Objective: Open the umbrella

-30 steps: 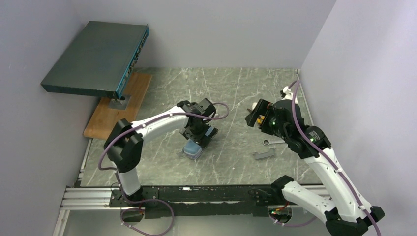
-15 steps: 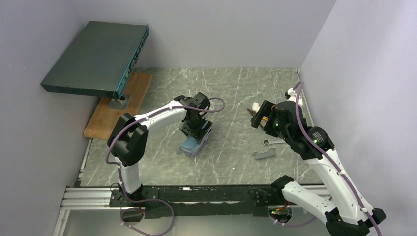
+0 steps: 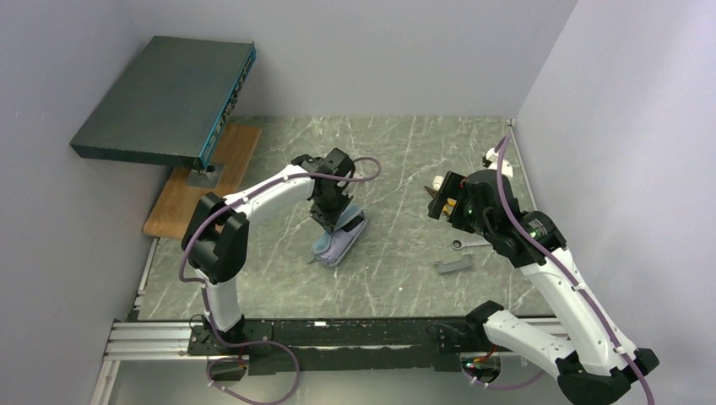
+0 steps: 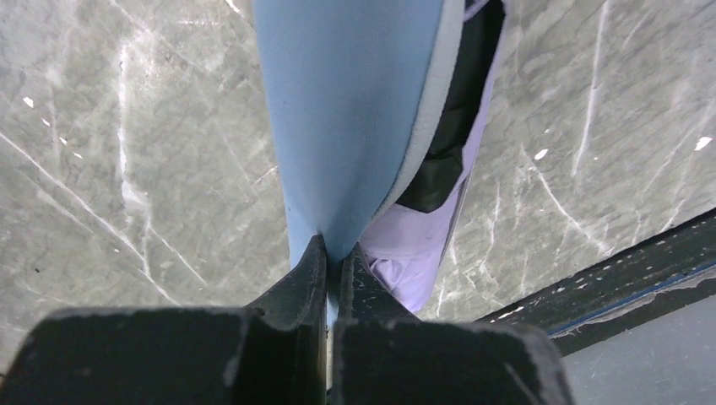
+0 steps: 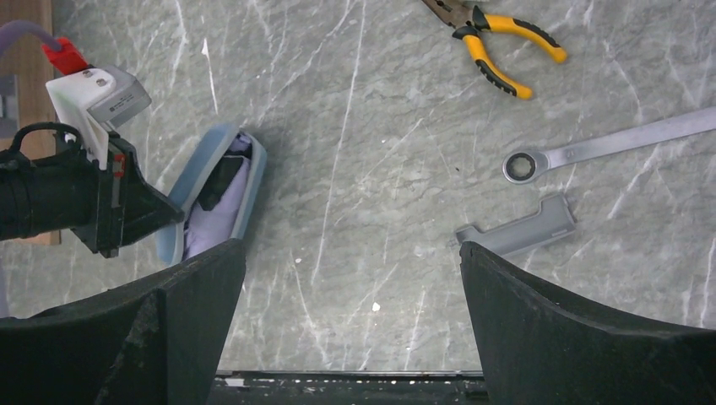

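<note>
We see soft, even, fairly bright light, seemingly from overhead, in all 3 views, giving the walls (image 3: 380, 51) a cool cast. On the table (image 3: 405, 152) shadows are faint and blurred at the edges; a dim one lies just beside the umbrella (image 5: 221, 198) in the right wrist view. Close to the lenses, the left gripper (image 4: 335, 251) and right gripper (image 5: 350, 253) read as dark, slightly soft shapes, while the table's veins stay sharp.
</note>
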### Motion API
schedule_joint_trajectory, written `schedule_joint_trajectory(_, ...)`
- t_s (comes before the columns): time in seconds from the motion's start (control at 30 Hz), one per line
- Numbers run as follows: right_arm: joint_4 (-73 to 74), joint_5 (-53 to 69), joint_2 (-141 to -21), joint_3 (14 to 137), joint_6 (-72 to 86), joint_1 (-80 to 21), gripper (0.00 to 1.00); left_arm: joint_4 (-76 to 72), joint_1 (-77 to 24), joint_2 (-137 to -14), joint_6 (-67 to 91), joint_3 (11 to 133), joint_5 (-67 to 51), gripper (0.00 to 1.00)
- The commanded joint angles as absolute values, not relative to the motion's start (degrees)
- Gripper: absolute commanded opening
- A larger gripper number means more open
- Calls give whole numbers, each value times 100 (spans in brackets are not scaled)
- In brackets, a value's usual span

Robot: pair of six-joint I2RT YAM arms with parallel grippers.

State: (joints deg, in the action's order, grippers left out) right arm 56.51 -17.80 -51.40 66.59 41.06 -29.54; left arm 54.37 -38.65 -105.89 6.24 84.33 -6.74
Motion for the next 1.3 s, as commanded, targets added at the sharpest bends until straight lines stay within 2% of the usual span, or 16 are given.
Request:
schedule_joint_trajectory(0.0, 5382, -1765, -5025, 6760, 3983, -2928, 100, 5369, -3951, -10429, 765, 8813, -1028, 0)
schedule_joint_trajectory(0.13, 4810, -1197, -5054, 6559, 3817, -2931, 99, 5537, -3955, -10377, 1014, 9053, -1061, 0)
schedule_joint_trajectory(0.23, 4140, -452, -5286, 6329, 3763, -2935, 91, 5748, -3961, -10417, 1239, 9257, -1003, 0)
schedule_joint_trajectory(0.37, 3356, 464, -5877, 6219, 3757, -2943, 62, 5788, -3972, -10424, 1576, 9355, -1218, 0)
schedule_joint_trajectory(0.5, 2731, 932, -6482, 6123, 4005, -2942, 41, 5718, -3976, -10395, 1865, 9340, -1465, 0)
schedule_joint_trajectory(0.77, 1540, 1533, -7284, 5607, 4746, -2943, 20, 5625, -4057, -10170, 2013, 9089, -1475, 0)
schedule_joint_trajectory(0.9, 1135, 1830, -7588, 5364, 5052, -2954, 14, 5546, -4142, -10014, 2040, 8910, -1452, 0)
schedule_joint_trajectory(1.27, 666, 2386, -8354, 5092, 5161, -2968, 8, 5562, -4473, -9893, 1956, 9019, -1307, 0)
